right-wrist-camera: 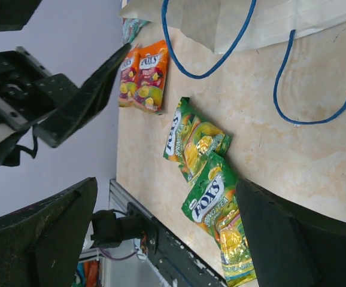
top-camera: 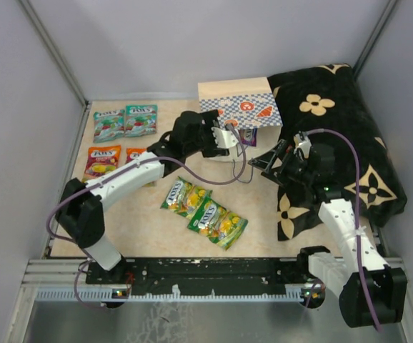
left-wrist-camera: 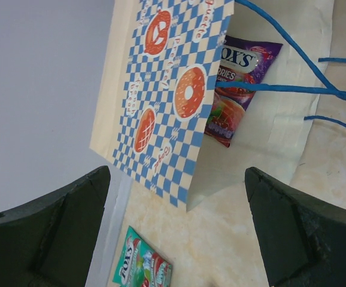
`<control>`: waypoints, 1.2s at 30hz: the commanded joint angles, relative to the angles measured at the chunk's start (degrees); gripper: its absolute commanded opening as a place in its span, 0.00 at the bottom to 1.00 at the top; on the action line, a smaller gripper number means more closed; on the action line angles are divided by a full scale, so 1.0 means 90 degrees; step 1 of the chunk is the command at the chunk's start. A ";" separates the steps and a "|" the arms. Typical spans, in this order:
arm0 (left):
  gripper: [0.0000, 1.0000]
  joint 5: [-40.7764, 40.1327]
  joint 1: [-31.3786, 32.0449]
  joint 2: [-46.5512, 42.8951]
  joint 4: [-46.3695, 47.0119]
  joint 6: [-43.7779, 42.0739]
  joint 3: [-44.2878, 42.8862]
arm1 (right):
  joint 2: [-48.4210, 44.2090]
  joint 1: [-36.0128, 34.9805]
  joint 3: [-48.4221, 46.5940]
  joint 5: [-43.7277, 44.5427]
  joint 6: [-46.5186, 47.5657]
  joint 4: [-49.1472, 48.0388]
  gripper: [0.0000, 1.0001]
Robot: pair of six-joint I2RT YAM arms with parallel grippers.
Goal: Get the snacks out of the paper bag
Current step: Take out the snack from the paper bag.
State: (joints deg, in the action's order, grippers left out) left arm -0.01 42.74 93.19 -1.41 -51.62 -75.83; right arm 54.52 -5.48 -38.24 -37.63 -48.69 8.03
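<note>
The paper bag point(top-camera: 236, 106) lies on its side at the back, mouth toward me; in the left wrist view point(left-wrist-camera: 161, 101) a purple snack point(left-wrist-camera: 240, 81) lies inside it behind the blue cord handles point(left-wrist-camera: 293, 89). Two teal snacks point(top-camera: 124, 121), two orange ones point(top-camera: 113, 158) and two green ones point(top-camera: 203, 211) lie on the table. My left gripper point(top-camera: 229, 138) is open and empty just in front of the bag's mouth point(left-wrist-camera: 179, 239). My right gripper point(top-camera: 269, 159) is open and empty to the right of the mouth, above the green snacks point(right-wrist-camera: 206, 179) in its own view point(right-wrist-camera: 167, 239).
A black flower-patterned cloth point(top-camera: 339, 136) covers the right side of the table, under the right arm. Grey walls close in left, back and right. A metal rail point(top-camera: 214, 275) runs along the near edge. One teal packet point(left-wrist-camera: 142, 269) lies near the bag's left corner.
</note>
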 commanded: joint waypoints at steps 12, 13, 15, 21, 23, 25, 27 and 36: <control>1.00 0.0579 0.0505 0.1429 0.1693 -0.1327 -0.0511 | -0.0208 0.0280 -0.0038 -0.0221 -0.0059 -0.0199 0.99; 1.00 0.0595 0.0521 0.1524 0.1774 -0.1283 -0.0618 | -0.0213 0.0293 -0.0038 -0.0232 -0.0059 -0.0192 0.99; 1.00 0.0749 0.0524 0.1678 0.1860 -0.1121 -0.0858 | -0.0225 0.0328 -0.0035 -0.0243 -0.0059 -0.0177 0.99; 0.96 0.1895 0.0319 0.1813 0.1832 -0.0233 -0.1440 | -0.0247 0.0398 -0.0029 -0.0263 -0.0049 -0.0153 0.99; 0.87 0.2433 0.0130 0.1880 0.1651 0.0258 -0.1744 | -0.0249 0.0395 -0.0021 -0.0263 -0.0035 -0.0164 0.99; 0.73 0.2877 -0.0022 0.1967 0.1422 0.0554 -0.1991 | -0.0251 0.0401 -0.0002 -0.0263 -0.0040 -0.0177 0.99; 0.57 0.3310 -0.0123 0.2057 0.1147 0.0697 -0.2204 | -0.0248 0.0404 0.0035 -0.0253 -0.0037 -0.0237 0.99; 0.00 0.4694 -0.0836 0.2407 0.1092 0.2801 -0.2804 | -0.0150 0.0387 0.0196 0.0051 0.0053 -0.0595 0.99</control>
State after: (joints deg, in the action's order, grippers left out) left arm 35.07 37.12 113.16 8.21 -38.68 -98.02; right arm 53.58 -2.61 -36.56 -38.57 -49.19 6.33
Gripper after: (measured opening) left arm 0.015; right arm 0.990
